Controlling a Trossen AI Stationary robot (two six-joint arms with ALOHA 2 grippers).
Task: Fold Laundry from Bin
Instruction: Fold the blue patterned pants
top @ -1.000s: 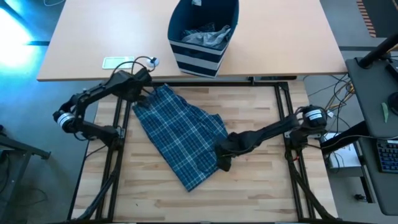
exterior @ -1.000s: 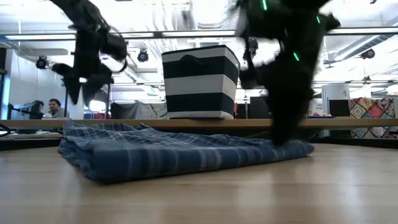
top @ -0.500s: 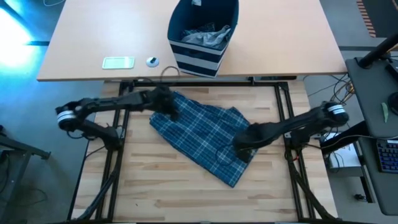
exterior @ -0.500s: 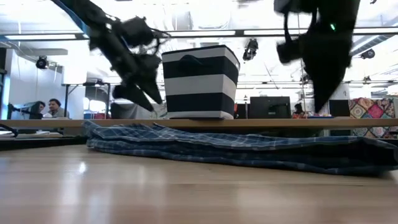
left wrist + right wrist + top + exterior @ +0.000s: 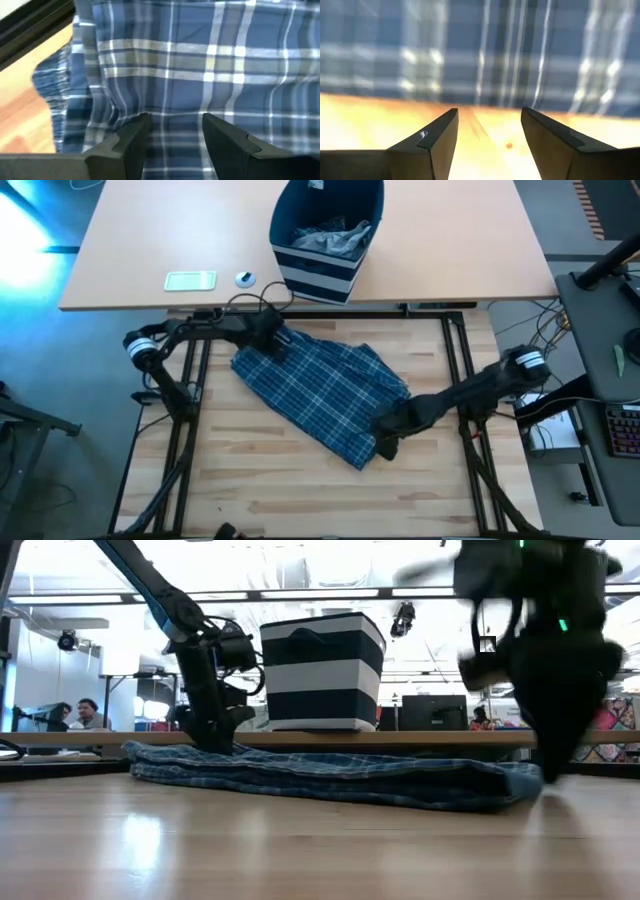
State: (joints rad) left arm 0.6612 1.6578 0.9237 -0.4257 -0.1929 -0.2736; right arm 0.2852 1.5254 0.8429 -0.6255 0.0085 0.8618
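Plaid garment spread flat mid-table, grey laundry heaped in striped bin on far desk. Left gripper down on far-left cloth corner, fingers parted, fabric between. Right gripper at near-right edge, jaws apart, empty.

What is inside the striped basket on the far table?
Crumpled grey cloth lies inside the basket, seen from above. Whatever is under that cloth is covered, and from table level the basket's wall hides everything inside.

Blue-and-white plaid garment, navy bin with pale stripes holding grey cloth.
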